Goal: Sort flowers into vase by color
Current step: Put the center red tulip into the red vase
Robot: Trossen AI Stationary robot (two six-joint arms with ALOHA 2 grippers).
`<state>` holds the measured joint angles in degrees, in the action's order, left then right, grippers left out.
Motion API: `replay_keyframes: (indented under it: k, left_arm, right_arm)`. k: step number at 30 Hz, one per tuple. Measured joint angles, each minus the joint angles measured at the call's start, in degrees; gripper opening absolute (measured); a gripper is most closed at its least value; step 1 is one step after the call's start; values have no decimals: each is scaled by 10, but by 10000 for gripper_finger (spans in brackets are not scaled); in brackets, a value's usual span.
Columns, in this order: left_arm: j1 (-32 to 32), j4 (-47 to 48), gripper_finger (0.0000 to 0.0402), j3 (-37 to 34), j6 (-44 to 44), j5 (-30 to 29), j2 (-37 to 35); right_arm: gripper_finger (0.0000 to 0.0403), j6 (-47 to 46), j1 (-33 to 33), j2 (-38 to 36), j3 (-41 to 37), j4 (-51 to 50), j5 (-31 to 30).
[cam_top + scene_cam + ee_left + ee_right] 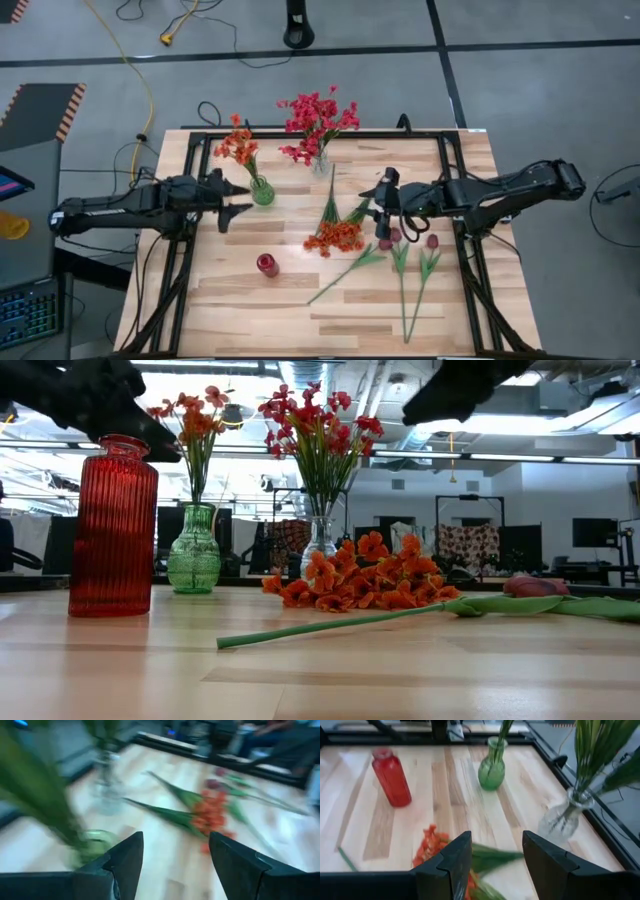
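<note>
So right now the green vase [262,190] holds one orange spray [238,146], and the left gripper [240,197] sits just beside it, fingers part open and empty. Pink-red blossoms [318,118] stand in the clear vase [320,164] nearby. Another orange spray [334,236] lies flat beyond the green vase, under the right gripper [381,214], also part open. Tulip buds [408,238] lie farther out; the red vase [267,264] has nothing in it.

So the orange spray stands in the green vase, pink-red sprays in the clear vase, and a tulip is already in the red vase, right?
Not quite. The red vase is empty; the tulips lie on the table, as the high view shows. The rest holds: an orange spray stands in the green vase, and the pink-red sprays stand in the clear vase.
</note>
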<state>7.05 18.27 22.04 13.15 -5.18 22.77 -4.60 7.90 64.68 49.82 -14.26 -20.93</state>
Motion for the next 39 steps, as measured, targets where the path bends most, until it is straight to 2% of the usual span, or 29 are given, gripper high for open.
replay_keyframes:
  k: [5, 8, 13, 19, 24, 30, 35, 39]
  left_arm:
    - [-45, -51, 214, 0, 25, 21, 15]
    - [-75, -101, 214, 0, 9, 11, 33]
    - [-114, -168, 214, 0, -18, -20, 71]
    - [-138, -199, 214, 0, -17, -48, 127]
    - [-148, -193, 214, 0, -3, -70, 168]
    - [-155, -211, 214, 0, 9, -77, 210]
    - [-155, -240, 214, 0, 8, -74, 233]
    - [-155, -254, 214, 0, 2, -73, 243]
  right_arm:
    - [202, 0, -8, -12, 0, -51, 0]
    - [202, 1, -22, -8, 0, -87, 8]
    - [202, 1, -62, 4, 0, -150, 53]
    - [202, 34, -106, 23, 1, -184, 78]
    - [202, 18, -116, 40, 1, -211, 99]
    - [202, -103, -91, 49, 1, -283, 151]
    - [202, -287, -52, 49, 0, -351, 210]
    - [202, -422, -4, 59, 0, -374, 222]
